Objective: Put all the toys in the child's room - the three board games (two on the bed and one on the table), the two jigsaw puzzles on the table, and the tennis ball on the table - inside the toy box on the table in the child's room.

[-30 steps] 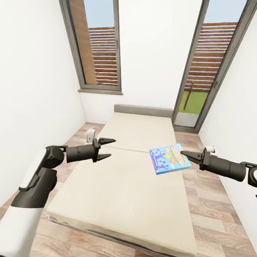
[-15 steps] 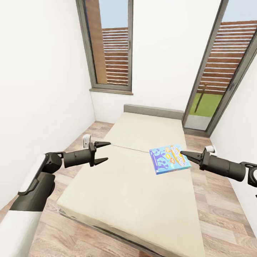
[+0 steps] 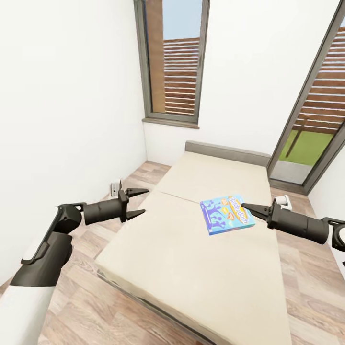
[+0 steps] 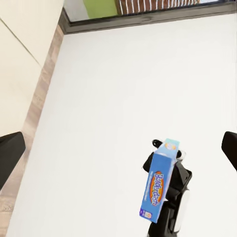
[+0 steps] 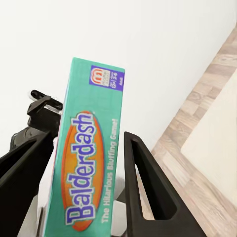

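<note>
Two arms out over the bed [image 3: 201, 258], beige mattress bare below. Right gripper [image 3: 245, 207] pinching the blue Balderdash board game [image 3: 227, 213] by one edge, box held in the air above the mattress, printed face up in the head view, fingers [image 5: 143, 173] clamped on either side of its narrow side. Left gripper [image 3: 140, 202] near the bed's left edge, jaws spread, nothing between them. Tall window [image 3: 173, 62] behind, wood floor [image 3: 81, 268] alongside.
</note>
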{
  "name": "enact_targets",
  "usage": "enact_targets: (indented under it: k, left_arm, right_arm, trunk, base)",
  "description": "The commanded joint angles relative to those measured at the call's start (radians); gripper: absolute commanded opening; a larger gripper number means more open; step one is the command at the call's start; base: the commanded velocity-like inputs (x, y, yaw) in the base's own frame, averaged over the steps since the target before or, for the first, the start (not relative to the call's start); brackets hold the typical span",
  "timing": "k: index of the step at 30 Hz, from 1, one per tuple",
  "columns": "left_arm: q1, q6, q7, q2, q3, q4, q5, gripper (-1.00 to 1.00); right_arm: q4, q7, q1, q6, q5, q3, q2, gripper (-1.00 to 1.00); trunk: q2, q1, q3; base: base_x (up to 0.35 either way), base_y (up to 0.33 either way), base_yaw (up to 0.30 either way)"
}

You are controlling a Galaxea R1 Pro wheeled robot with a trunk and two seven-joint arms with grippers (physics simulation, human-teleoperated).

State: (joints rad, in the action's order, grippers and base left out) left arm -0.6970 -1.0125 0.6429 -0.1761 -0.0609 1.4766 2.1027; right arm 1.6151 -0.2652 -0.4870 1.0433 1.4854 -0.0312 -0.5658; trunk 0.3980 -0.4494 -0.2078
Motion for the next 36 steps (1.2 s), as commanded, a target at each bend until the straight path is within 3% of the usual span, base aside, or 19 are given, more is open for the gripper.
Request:
enact_targets:
  k: [1, 9, 21, 36]
  left_arm:
    - [-0.002, 0.001, 0.011, 0.000, -0.001, 0.008, 0.010, 1.00]
    - [-0.005, 0.005, 0.010, 0.002, 0.000, 0.070, 0.009, 1.00]
    - [-0.004, 0.002, 0.005, 0.000, 0.027, 0.083, 0.011, 1.00]
    - [0.002, 0.002, 0.010, -0.002, 0.034, 0.079, 0.009, 1.00]
  right_arm:
    - [0.000, -0.011, -0.001, 0.004, -0.004, 0.000, 0.000, -1.00]
    - [0.000, -0.011, -0.001, 0.004, -0.004, -0.002, 0.000, -1.00]
    - [0.000, -0.011, -0.001, 0.004, -0.004, -0.004, 0.000, -1.00]
    - [0.000, -0.008, -0.001, 0.004, -0.005, 0.000, 0.000, -1.00]
  trunk:
    - [0.002, -0.001, -0.001]
    - [0.002, -0.001, 0.010]
    - [0.002, -0.001, 0.027]
    - [0.002, -0.001, 0.049]
  base:
    - [0.000, 0.000, 0.201]
    - [0.000, 0.000, 0.173]
    - [0.000, 0.000, 0.157]
    - [0.044, 0.000, 0.158]
